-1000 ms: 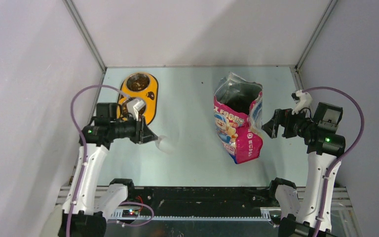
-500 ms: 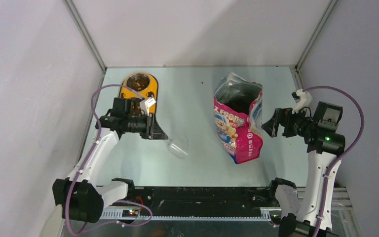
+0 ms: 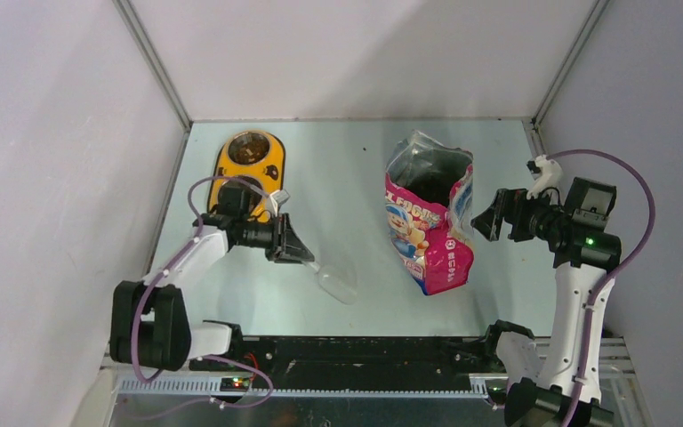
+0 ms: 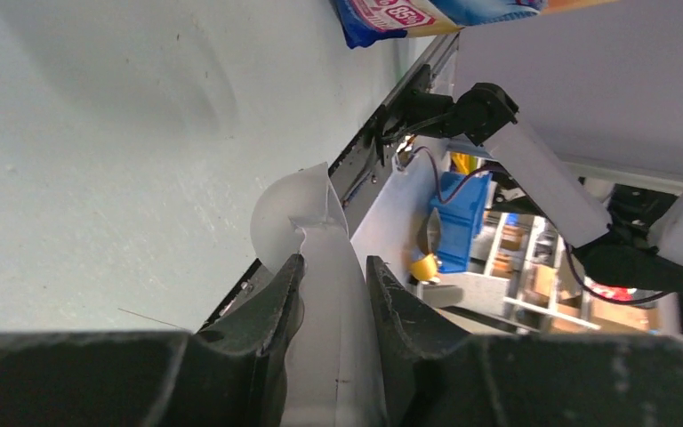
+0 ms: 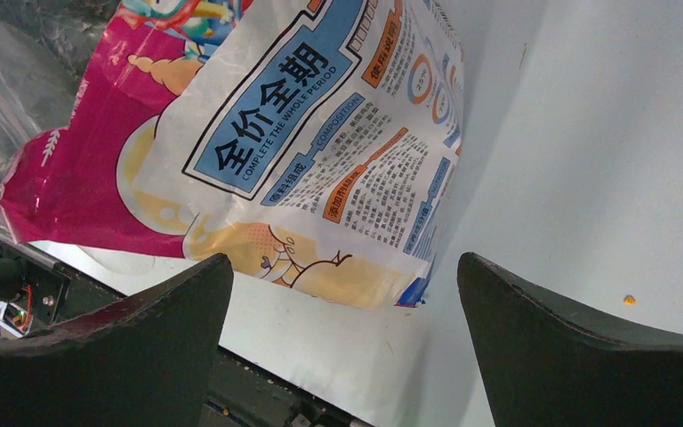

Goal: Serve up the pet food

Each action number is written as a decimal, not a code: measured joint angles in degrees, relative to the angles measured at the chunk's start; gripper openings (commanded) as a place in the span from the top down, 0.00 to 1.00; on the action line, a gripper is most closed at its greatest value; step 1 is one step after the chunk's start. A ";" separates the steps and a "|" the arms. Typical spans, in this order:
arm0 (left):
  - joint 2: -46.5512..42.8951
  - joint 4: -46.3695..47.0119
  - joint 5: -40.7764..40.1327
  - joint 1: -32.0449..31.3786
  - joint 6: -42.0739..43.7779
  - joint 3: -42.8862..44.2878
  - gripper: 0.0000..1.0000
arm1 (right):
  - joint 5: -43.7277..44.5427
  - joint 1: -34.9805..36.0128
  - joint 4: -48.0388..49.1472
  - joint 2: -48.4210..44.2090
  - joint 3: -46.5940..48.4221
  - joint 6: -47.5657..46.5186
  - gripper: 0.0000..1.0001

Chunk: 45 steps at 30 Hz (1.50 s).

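Brown pet food [image 3: 249, 148] lies in the round bowl of the yellow feeder [image 3: 271, 169] at the back left. My left gripper [image 3: 290, 245] is shut on the handle of a clear plastic scoop [image 3: 337, 283], low over the table between the feeder and the bag. In the left wrist view the handle [image 4: 329, 294] sits between my fingers [image 4: 271, 307] and the scoop's bowl [image 4: 277, 213] looks empty. The pink-blue cat bag [image 3: 429, 218] stands open at the middle right. My right gripper [image 3: 489, 216] is wide open beside the bag's right side, the bag [image 5: 302, 133] ahead of it.
Grey walls close the table on the left, back and right. The black rail [image 3: 365, 356] with both arm bases runs along the near edge. A tiny orange crumb [image 5: 628, 300] lies on the table right of the bag.
My left arm has swung right and toward the near edge, carrying the scoop away from the feeder toward the table's middle. The right gripper has barely moved and stays open.
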 measured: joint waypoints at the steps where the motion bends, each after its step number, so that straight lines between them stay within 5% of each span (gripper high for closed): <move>1: 0.74 0.37 0.46 0.00 -0.76 -0.63 0.86 | -0.02 0.00 0.24 0.17 0.00 0.17 0.00; 10: 9.25 0.55 -4.46 -0.09 -2.80 -2.60 0.76 | 0.00 -0.15 1.53 1.66 -0.11 1.09 0.00; 21: 9.84 -3.82 -16.52 0.24 -0.28 -0.83 0.41 | 0.02 -0.37 2.19 1.18 -2.10 1.27 0.00; 33: 3.67 -5.27 -24.26 9.75 -0.48 -1.14 0.30 | -1.05 -0.37 2.95 0.72 -2.99 1.49 0.00; 36: 0.76 -5.55 -25.18 12.28 -0.46 -1.22 0.03 | -1.42 -0.37 2.97 0.57 -3.37 1.49 0.00; 45: -8.74 -8.04 -23.56 13.18 0.81 1.95 0.00 | -1.88 -0.37 3.17 -1.27 -3.43 1.36 0.00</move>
